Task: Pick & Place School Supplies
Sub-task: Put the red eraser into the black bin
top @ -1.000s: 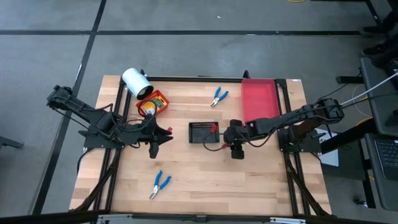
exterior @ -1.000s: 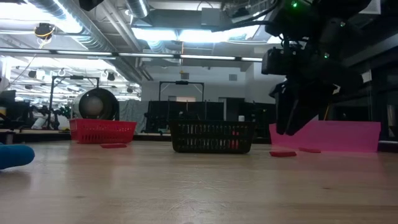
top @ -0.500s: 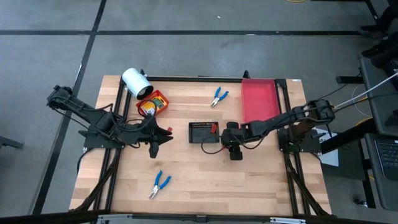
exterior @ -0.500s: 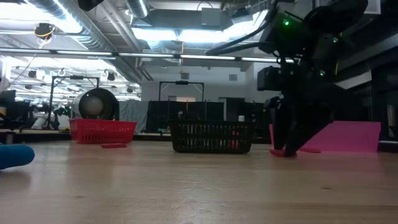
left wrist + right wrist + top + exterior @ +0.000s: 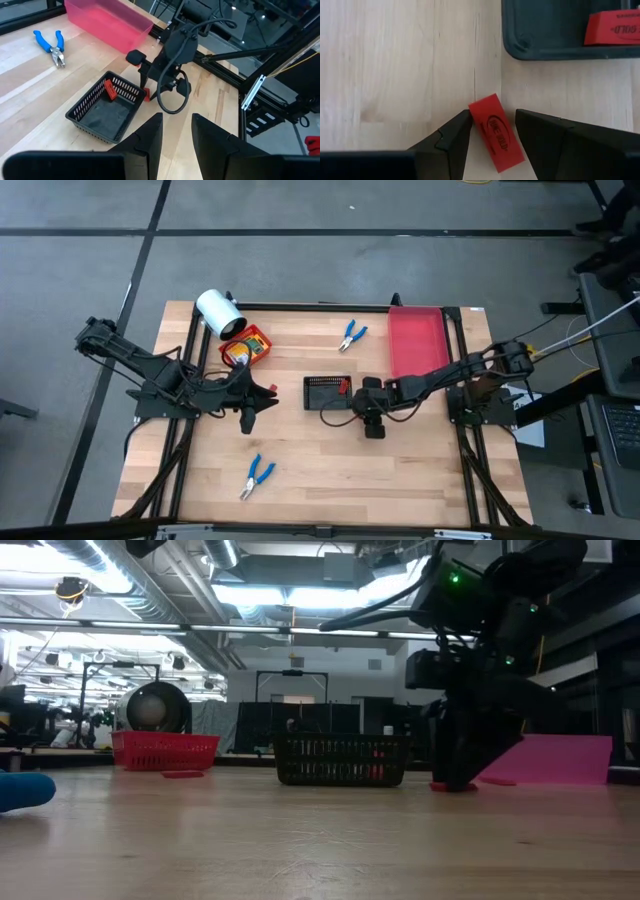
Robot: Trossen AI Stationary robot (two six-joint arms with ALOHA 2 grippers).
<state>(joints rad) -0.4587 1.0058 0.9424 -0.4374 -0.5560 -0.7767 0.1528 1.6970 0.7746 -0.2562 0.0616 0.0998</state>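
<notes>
The wooden table (image 5: 320,470) is being worked by two arms. The pink tray (image 5: 415,340) is lying at the far right, the white roll (image 5: 217,310) at the far left, w/ the red basket (image 5: 245,347) just beside it holding yellow-orange printed stuff (count can't be told). The black tray (image 5: 325,394) is sitting mid-table.

Step in hand, as judged: a red piece is being picked up for placing. The right gripper (image 5: 492,131) is being held low over the table just beside the black tray, jaws open and narrowing, straddling a loose red piece (image 5: 497,132); it's lying flat on the wood, skewed btwn the fingers, not yet clamped. Next move likely calls for closing fully, lifting clear, then carrying over the tray wall.

The left gripper (image 5: 176,132) is being kept waiting nr the basket, jaws part-open, holding nothing.

Counts: blue pliers x2, far pair (image 5: 351,334) and near pair (image 5: 257,475). Red pieces: more than one on the table, one (image 5: 613,27) already in the black tray.
</notes>
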